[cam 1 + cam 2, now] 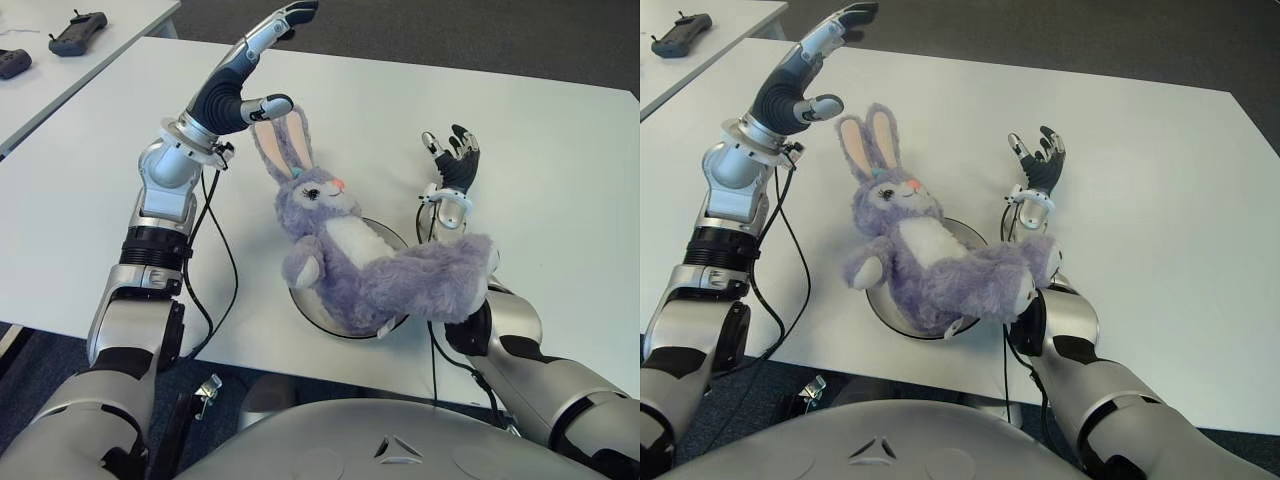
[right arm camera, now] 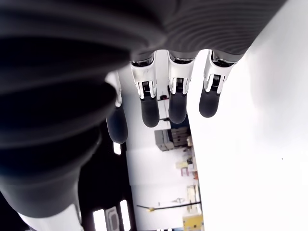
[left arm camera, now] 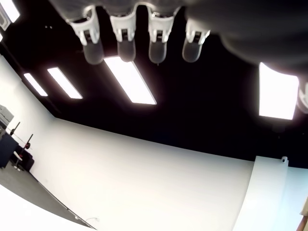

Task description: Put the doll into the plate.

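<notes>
Purple plush doll (image 1: 345,250), rabbit form, was recorded lying across the plate (image 1: 310,310), torso and legs over the dish, head and ears overhanging its far-left rim toward the table (image 1: 560,160). Left hand (image 1: 255,75) was held raised above the table, just beside the ears, fingers extended and gripping nothing. Right hand (image 1: 452,165) was found upright to the right of the plate, beyond the doll's legs, fingers spread and empty. Placement was judged essentially done; only withdrawal of both hands, clear of the ears and legs, was considered outstanding. Two controllers (image 1: 78,32) were noted on a neighbouring table (image 1: 120,15), well apart. No obstruction was identified.
</notes>
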Motion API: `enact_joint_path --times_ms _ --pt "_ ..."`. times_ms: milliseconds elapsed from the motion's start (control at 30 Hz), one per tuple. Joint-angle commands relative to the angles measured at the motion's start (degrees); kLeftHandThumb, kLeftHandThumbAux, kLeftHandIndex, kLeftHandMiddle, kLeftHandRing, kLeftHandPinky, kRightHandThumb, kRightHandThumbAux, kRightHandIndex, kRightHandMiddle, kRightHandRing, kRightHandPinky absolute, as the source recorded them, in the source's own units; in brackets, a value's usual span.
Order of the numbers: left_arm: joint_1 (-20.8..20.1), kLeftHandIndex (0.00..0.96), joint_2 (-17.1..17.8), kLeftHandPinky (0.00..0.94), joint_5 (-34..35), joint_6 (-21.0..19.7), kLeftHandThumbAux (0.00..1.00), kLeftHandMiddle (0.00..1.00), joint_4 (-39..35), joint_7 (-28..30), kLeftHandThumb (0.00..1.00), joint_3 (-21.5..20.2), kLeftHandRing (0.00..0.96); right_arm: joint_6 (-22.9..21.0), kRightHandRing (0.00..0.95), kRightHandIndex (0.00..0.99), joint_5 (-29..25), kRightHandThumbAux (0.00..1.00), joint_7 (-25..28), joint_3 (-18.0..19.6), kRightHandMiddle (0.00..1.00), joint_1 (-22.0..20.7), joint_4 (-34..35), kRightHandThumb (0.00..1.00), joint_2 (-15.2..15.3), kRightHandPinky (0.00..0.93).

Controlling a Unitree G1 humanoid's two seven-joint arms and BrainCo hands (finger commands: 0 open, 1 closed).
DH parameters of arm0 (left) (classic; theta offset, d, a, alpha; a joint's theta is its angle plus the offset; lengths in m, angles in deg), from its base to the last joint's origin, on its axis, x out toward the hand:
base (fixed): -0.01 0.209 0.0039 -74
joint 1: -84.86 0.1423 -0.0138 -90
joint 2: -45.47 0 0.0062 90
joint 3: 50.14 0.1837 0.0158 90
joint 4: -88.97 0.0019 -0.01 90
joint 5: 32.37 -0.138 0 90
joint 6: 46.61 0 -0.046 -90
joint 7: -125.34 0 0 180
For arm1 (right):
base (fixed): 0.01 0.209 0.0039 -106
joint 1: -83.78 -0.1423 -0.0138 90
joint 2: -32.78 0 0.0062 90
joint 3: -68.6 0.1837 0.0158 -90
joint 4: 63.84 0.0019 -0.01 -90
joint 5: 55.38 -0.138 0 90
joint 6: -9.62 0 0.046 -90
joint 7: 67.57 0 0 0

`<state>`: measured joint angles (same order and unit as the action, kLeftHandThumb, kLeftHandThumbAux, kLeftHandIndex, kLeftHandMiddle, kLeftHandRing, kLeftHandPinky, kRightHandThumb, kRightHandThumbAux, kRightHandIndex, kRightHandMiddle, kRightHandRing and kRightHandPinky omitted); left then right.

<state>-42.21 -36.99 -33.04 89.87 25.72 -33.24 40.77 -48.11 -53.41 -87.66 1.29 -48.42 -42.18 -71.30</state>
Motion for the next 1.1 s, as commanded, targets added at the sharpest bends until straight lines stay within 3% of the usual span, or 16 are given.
enact_joint_path --times_ms 33,333,633,1100 --pt "-2.0 0.0 0.4 0.0 1.0 1.1 0.216 0.0 6.3 0.1 0.127 -1.5 0.0 -7.3 0.113 0.24 -2.2 0.805 -0.2 1.7 0.153 16.0 -9.5 0.052 -5.0 0.119" --pt "-5.1 0.0 0.1 0.0 0.3 3.6 0.165 0.0 13.8 -0.5 0.107 -2.1 0.0 -7.1 0.109 0.247 -2.3 0.805 0.0 1.7 0.151 16.1 -9.5 0.065 -5.0 0.119" --pt "-7.8 0.0 -0.6 0.0 2.6 4.6 0.146 0.0 20.5 1.6 0.019 -2.7 0.0 -6.8 0.102 0.234 -2.3 0.809 0.2 1.8 0.147 16.2 -9.5 0.06 -4.9 0.106" --pt "-9.8 0.0 -4.2 0.0 2.9 0.0 0.182 0.0 27.0 -0.9 0.0 -3.9 0.0 -7.0 0.103 0.249 -2.4 0.813 0.5 1.8 0.14 16.2 -9.5 0.074 -4.8 0.117"
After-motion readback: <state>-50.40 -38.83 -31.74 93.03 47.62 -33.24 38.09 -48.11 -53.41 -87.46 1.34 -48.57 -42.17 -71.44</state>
